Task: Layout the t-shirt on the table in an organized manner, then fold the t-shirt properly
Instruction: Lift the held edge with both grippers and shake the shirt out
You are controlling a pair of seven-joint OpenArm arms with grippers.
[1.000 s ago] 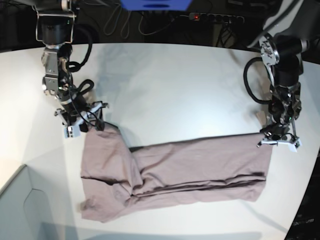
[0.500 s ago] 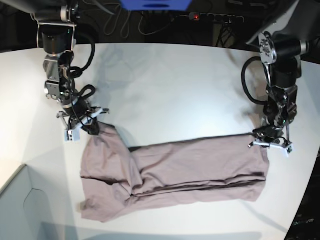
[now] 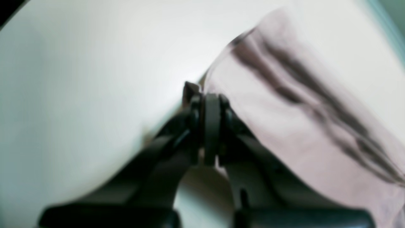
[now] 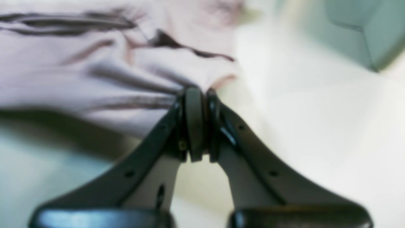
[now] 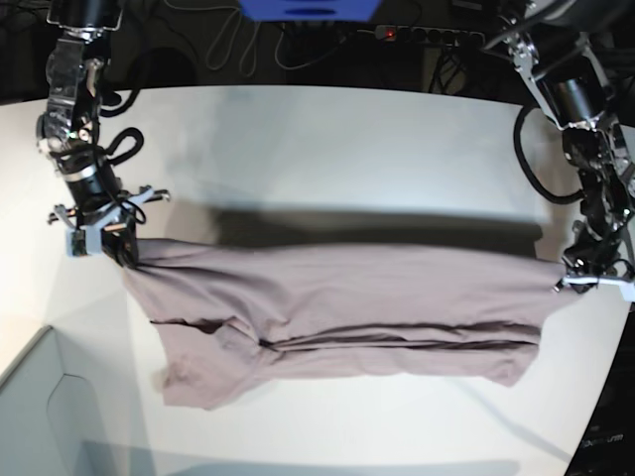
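The dusty pink t-shirt [image 5: 337,307] is stretched in a wide band across the white table [image 5: 347,149]. Its upper edge is pulled taut between the two grippers and casts a shadow behind it. Its lower part lies creased on the table. At the left of the base view, my right gripper [image 5: 119,248] is shut on the shirt's corner. The right wrist view shows the gripper [image 4: 196,95] pinching gathered cloth [image 4: 95,79]. On the right side, my left gripper [image 5: 585,280] is shut on the other corner. In the left wrist view the gripper [image 3: 210,101] meets the cloth's edge [image 3: 300,126].
A pale grey box corner [image 5: 40,416] sits at the front left, also seen as the box corner [image 4: 364,31] in the right wrist view. A power strip [image 5: 427,35] and cables lie beyond the table's far edge. The table's curved edge runs close to the left gripper.
My right gripper has closed on the shirt's corner. Both arms have moved outward, pulling the shirt from a slack band into a taut one with its upper edge drawn up.
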